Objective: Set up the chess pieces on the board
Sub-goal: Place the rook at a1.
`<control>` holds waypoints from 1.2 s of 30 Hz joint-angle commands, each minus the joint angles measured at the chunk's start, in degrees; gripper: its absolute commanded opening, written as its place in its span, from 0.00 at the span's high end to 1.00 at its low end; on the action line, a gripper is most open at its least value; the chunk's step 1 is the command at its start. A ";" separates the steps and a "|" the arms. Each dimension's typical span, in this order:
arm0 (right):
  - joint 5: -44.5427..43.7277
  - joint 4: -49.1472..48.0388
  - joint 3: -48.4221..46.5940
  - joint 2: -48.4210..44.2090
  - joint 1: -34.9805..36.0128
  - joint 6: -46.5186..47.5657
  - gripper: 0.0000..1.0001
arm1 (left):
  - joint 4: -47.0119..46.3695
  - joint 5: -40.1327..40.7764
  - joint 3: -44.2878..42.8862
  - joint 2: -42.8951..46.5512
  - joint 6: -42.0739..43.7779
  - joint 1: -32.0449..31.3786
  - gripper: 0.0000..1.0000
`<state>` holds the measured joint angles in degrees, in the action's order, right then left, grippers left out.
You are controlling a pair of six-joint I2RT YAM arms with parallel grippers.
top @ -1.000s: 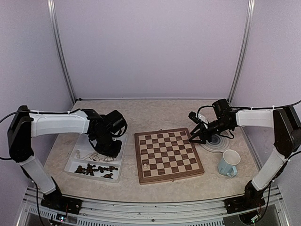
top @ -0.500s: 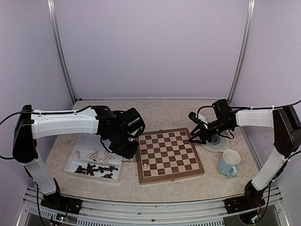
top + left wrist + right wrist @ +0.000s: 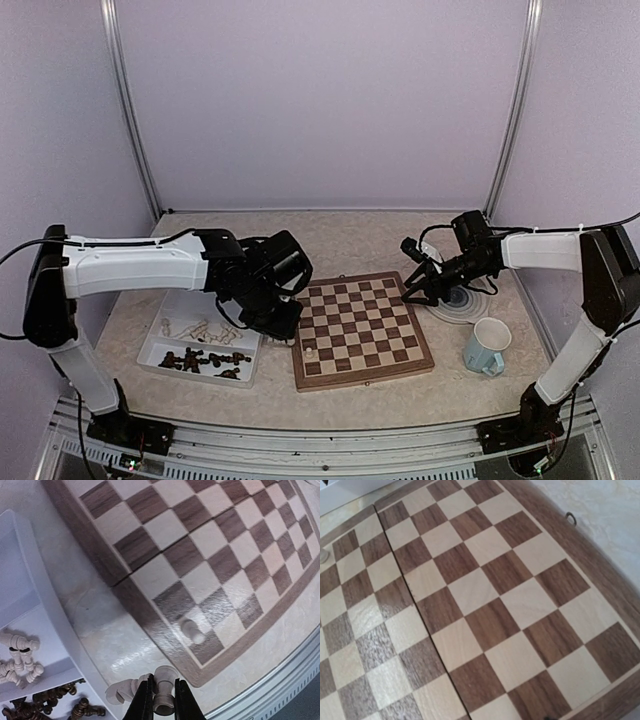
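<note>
Marbled table [image 3: 330, 240] from above: board [image 3: 360, 330] at centre, my left gripper [image 3: 283, 322] at its left edge, right gripper [image 3: 413, 292] over its right edge, spread I cannot tell. Left wrist: jaws pinch a cream piece [image 3: 165, 672] beside the board; a pawn [image 3: 192, 631] stands near its corner. Right wrist: bare squares.

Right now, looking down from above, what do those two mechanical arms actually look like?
Both are alike: the left arm and right arm have smooth white plastic shells over black joints and black bases. A thin black cable runs along each. The left tool and right tool are black too.
</note>
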<state>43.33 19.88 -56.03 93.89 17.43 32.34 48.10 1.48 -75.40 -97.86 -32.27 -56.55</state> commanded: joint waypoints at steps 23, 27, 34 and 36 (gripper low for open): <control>0.96 0.97 0.68 -0.24 -0.26 0.96 0.47 | 10.13 6.51 -15.89 -15.04 1.17 -12.35 1.00; 0.97 0.95 0.64 -0.02 -0.29 0.95 0.47 | 9.07 6.33 -15.42 -15.25 1.00 -12.43 1.00; 0.96 0.96 0.72 -0.11 -0.29 0.97 0.47 | 7.81 5.39 -14.89 -15.93 0.90 -12.44 1.00; 0.94 1.00 0.74 -0.11 -0.29 1.02 0.47 | 7.78 5.67 -14.72 -16.16 0.81 -12.44 1.00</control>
<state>43.51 19.94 -55.90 93.89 17.43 32.36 56.36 6.70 -90.35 -113.01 -30.89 -68.73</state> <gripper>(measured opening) 0.528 0.133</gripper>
